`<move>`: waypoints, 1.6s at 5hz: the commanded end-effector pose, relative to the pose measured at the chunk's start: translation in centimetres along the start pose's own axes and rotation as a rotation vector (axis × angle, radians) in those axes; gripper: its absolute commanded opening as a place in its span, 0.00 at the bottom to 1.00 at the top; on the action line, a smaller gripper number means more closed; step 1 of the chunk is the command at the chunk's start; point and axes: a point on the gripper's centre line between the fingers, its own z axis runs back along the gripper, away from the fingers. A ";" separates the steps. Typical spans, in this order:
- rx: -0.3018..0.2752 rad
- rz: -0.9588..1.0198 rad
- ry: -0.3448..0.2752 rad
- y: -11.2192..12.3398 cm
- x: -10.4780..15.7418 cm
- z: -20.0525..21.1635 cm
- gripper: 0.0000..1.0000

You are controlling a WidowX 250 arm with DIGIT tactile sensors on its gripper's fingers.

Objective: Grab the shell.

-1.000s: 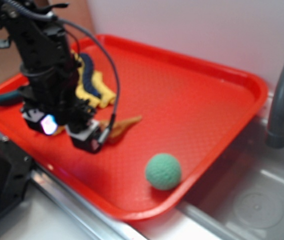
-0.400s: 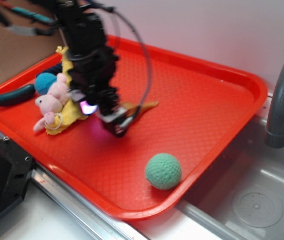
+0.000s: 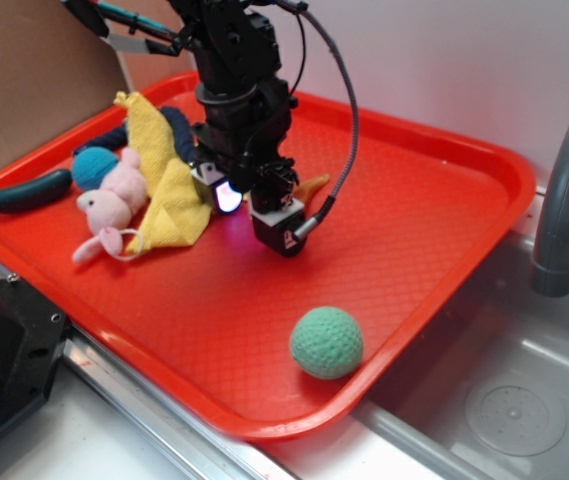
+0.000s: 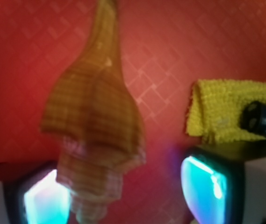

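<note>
The shell (image 4: 95,116), tan-brown with ridged whorls and a long pointed tip, lies on the red tray (image 3: 484,160). In the exterior view only its orange tip (image 3: 313,185) shows, sticking out to the right from behind my gripper (image 3: 252,212). In the wrist view the shell's wide end reaches down between the two glowing pads of my gripper (image 4: 125,191). It sits against the left pad (image 4: 44,198), with a wide stretch of red tray between it and the right pad (image 4: 203,184). The gripper is open.
A green textured ball (image 3: 327,342) sits near the tray's front right rim. At the back left lie a pink plush toy (image 3: 114,205), a yellow cloth (image 3: 169,180), a teal ball (image 3: 92,165) and a dark handle (image 3: 29,190). A grey faucet (image 3: 564,190) and a sink (image 3: 524,400) are on the right.
My gripper has travelled from the tray's front left toward the back and right. The shell's tip has shifted the same way with it. The plush and cloth are uncovered now.
</note>
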 end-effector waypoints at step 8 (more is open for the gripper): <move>-0.012 -0.071 -0.115 1.7 -3.6 18.0 0.00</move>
